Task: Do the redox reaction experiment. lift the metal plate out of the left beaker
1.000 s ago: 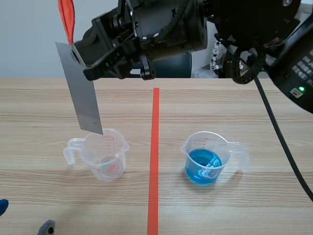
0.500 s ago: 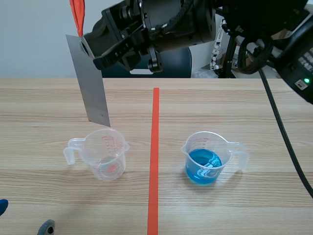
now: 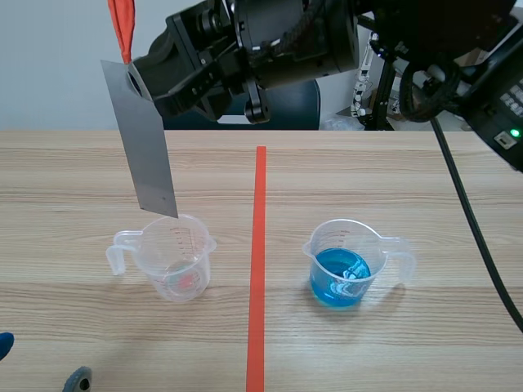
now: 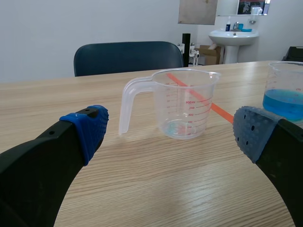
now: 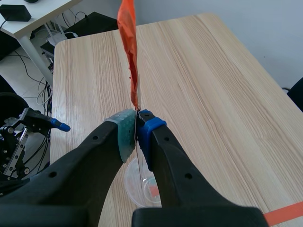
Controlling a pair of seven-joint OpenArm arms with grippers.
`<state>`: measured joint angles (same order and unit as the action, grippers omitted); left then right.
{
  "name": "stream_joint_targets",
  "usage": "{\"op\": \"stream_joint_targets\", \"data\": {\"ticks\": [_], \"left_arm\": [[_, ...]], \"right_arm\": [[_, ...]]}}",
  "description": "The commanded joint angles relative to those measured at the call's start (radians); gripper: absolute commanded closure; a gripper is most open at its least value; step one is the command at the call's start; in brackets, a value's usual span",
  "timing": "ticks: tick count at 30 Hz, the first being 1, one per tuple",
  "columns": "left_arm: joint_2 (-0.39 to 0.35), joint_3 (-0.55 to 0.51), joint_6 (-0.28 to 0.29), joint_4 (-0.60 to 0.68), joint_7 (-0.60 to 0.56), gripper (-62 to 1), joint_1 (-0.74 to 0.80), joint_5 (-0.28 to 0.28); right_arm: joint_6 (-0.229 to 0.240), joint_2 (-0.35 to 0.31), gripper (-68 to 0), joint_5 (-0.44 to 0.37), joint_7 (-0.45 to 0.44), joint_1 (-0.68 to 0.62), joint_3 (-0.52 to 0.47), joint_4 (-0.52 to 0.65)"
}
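Above the left beaker [image 3: 178,257] the right arm [image 3: 294,41] stretches in high from the far right side, and the right gripper [image 5: 137,135] is pinched tight on the top of the metal plate [image 3: 145,147]. The plate hangs slightly tilted, with its lower edge just over the beaker's rim. An orange-red strip [image 5: 129,47] stands up from the plate's top. On the near side of the beaker, low over the table [image 3: 392,180], the left gripper [image 4: 171,132] rests with its fingers spread wide and nothing between them. The table is pale wood. An orange tape line [image 3: 258,245] runs along it just to the right of the beaker, and beyond that line stands the right beaker [image 3: 347,261], holding blue liquid [image 3: 339,278]. Behind the left beaker, past the table's far edge, are a dark chair [image 4: 128,56], a plain wall [image 4: 71,23] and, farther off, a sink [image 4: 234,35]. A small reddish patch [image 3: 188,280] lies at the left beaker's bottom.
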<state>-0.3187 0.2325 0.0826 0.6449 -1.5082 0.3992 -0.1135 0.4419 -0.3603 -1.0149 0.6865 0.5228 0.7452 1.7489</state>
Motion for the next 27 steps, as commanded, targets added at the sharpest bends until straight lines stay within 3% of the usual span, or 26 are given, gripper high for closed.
{"op": "stream_joint_targets", "data": {"ticks": [1,27], "left_arm": [[0.000,-0.009,0.005,0.008,-0.046,-55.5,0.002,-0.003],[-0.001,-0.009,0.005,0.008,-0.046,-55.5,0.002,-0.002]], "right_arm": [[0.001,0.000,-0.6,-0.011,-0.014,0.028,-0.013,0.018],[0.001,0.000,-0.6,-0.027,-0.012,0.028,-0.013,0.018]]}}
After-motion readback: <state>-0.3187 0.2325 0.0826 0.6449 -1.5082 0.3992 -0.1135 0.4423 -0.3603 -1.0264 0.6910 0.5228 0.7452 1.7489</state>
